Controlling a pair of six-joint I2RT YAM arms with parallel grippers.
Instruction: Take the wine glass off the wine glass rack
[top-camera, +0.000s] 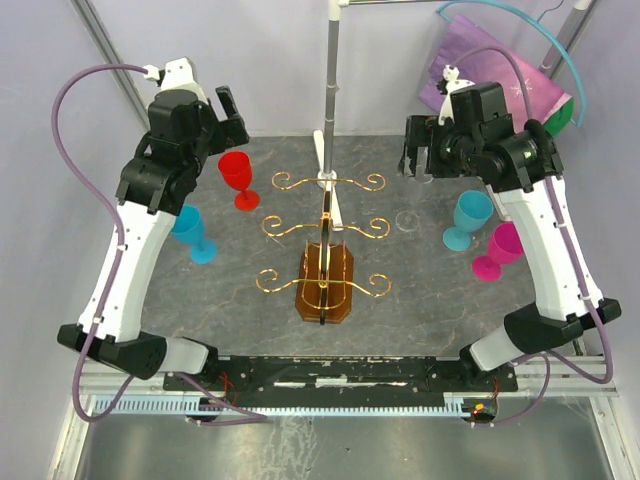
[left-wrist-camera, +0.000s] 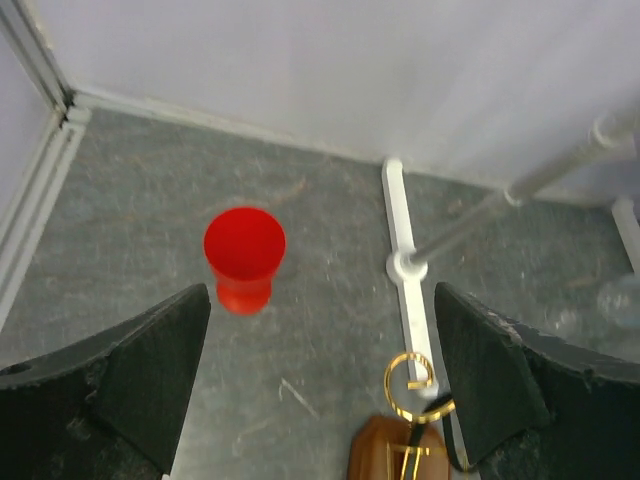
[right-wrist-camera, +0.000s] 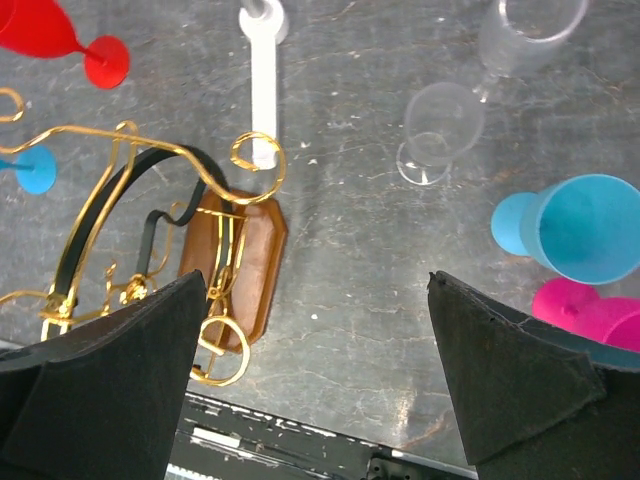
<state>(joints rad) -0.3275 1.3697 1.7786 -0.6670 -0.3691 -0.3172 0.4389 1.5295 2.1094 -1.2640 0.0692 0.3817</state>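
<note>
The gold wire wine glass rack (top-camera: 325, 232) stands mid-table on its amber base (top-camera: 326, 288); I see no glass hanging on its scroll arms. A clear wine glass (right-wrist-camera: 450, 112) stands on the mat right of the rack and shows only faintly in the top view (top-camera: 408, 222). A red wine glass (top-camera: 237, 180) stands left of the rack, under my left gripper (top-camera: 228, 115), which is open and empty. It shows in the left wrist view (left-wrist-camera: 244, 250). My right gripper (top-camera: 415, 155) is open and empty, raised at the back right. The rack also shows in the right wrist view (right-wrist-camera: 150, 215).
A blue glass (top-camera: 192, 232) stands at the left. Another blue glass (top-camera: 470, 218) and a pink glass (top-camera: 497, 250) stand at the right. A grey upright pole (top-camera: 329, 90) on a white foot rises behind the rack. A purple bag (top-camera: 500, 85) is at the back right.
</note>
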